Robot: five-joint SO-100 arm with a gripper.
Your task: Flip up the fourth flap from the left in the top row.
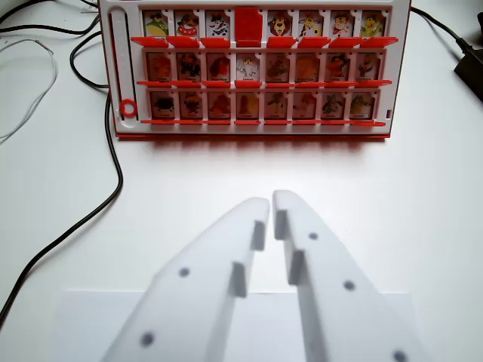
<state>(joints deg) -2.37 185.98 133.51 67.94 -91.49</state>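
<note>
Lying straight ahead of the gripper [270, 202] and well apart from it across bare white table [423, 196], the red game board [253, 72] stands at the top of the wrist view, its long axis running left to right. The fourth flap [247, 19] in the top row shows a plain red face among picture cards, and it sits almost in line with the fingertips, just to the wrist view's left of them. The white jaws are nearly closed, a thin gap between the tips, holding nothing.
</note>
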